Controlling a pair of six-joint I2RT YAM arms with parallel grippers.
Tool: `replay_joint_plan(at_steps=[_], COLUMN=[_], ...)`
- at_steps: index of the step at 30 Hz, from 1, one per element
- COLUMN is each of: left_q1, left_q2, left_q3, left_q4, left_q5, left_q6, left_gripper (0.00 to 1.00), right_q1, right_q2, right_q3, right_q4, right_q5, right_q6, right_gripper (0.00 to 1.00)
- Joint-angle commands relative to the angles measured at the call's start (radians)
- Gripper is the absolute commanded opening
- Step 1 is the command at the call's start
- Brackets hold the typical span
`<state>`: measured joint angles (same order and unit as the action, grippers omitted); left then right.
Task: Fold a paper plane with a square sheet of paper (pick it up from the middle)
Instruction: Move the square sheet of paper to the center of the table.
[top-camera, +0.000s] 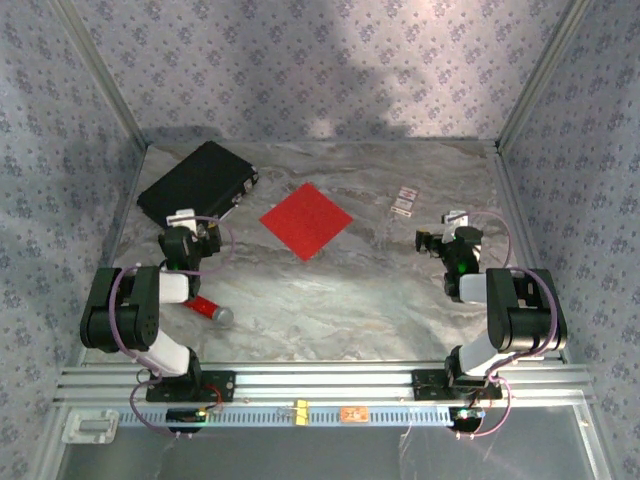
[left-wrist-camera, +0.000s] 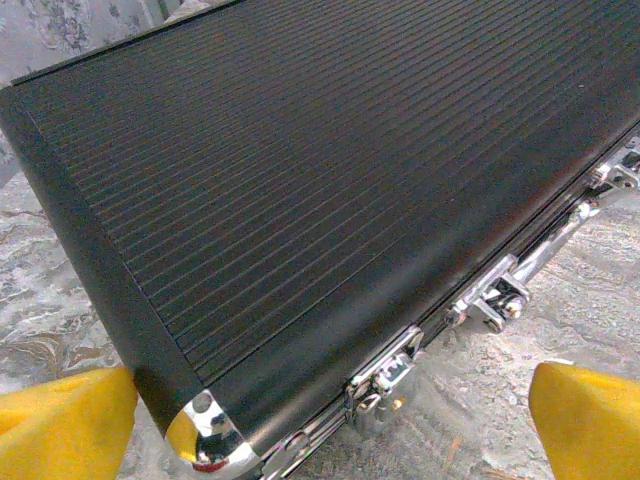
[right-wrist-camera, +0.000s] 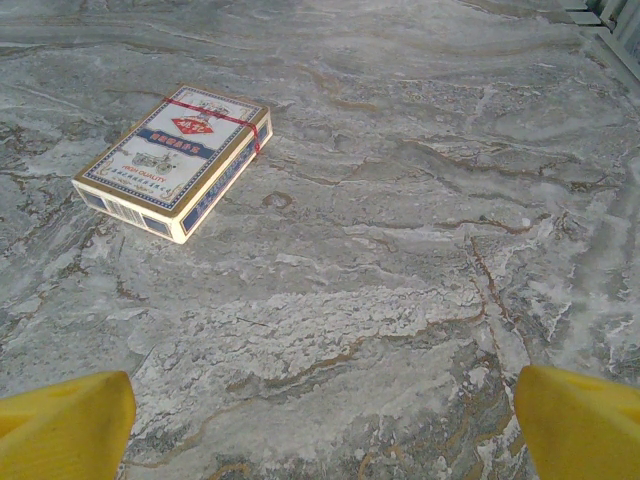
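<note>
Ok so nothing's folded yet. The square sheet of paper (top-camera: 306, 220) lies flat on the marble table (top-camera: 350, 300), turned like a diamond, a bit toward 12 o'clock from the table's centre, and neither arm is touching it.

The left gripper (top-camera: 185, 222) has its jaws spread wide with nothing between them. On its wrist cam the yellow fingers (left-wrist-camera: 60, 425) frame the corner of the black case (left-wrist-camera: 300, 200), so it's pointed at the wrong thing. The paper is off at its 3 o'clock in the top view. The right gripper (top-camera: 450, 232) is also wide and empty, hovering over bare marble with the card box (right-wrist-camera: 175, 160) at about 10 o'clock on its cam. The paper is at roughly 9 o'clock from it. There's a red cylinder (top-camera: 208, 310) near the left arm, just ignore it.

My take on the pickup: swing one arm over the middle of the sheet and come straight down. Narrow the jaws first, because thin paper lying flat gives wide fingers no edge to bite. Then pinch up a little ridge at the centre and lift slowly so it doesn't slide or crumple. Watch the case on the left side while swinging.
</note>
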<state>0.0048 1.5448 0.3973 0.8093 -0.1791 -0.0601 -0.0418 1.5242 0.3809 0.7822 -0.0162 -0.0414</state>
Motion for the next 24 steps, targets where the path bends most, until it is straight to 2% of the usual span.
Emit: replay_joint_plan(at_steps=[1, 7, 9, 12, 15, 18, 20, 24], left_q1=[-0.003, -0.003, -0.003, -0.003, 0.001, 0.001, 0.001, 0.001], left_q2=[-0.012, -0.043, -0.065, -0.126, -0.216, -0.286, -0.331, -0.414], left_q3=[0.002, 0.01, 0.018, 0.018, 0.05, 0.049, 0.064, 0.139], left_q4=[0.028, -0.008, -0.041, -0.098, -0.257, -0.311, -0.383, -0.654], left_q5=[0.017, 0.064, 0.063, 0.073, 0.054, 0.088, 0.082, -0.002], left_q6=[0.008, 0.022, 0.021, 0.022, -0.028, -0.05, -0.11, -0.301], left_gripper=[1.0, 1.0, 1.0, 1.0, 1.0, 1.0, 1.0, 1.0], right_q1=[-0.007, -0.01, -0.004, -0.001, 0.003, -0.001, -0.006, -0.028], right_q2=[-0.005, -0.021, -0.052, -0.085, -0.132, -0.204, -0.234, -0.26], right_q3=[0.021, 0.024, 0.071, 0.216, 0.21, 0.212, 0.235, 0.232], right_q4=[0.003, -0.02, -0.131, -0.431, -0.45, -0.507, -0.573, -0.622], right_q5=[-0.01, -0.033, -0.092, -0.11, -0.126, -0.104, -0.123, -0.226], right_q6=[0.009, 0.003, -0.029, 0.003, 0.01, 0.061, 0.094, 0.26], right_gripper=[0.99, 0.99, 0.99, 0.99, 0.99, 0.99, 0.99, 0.99])
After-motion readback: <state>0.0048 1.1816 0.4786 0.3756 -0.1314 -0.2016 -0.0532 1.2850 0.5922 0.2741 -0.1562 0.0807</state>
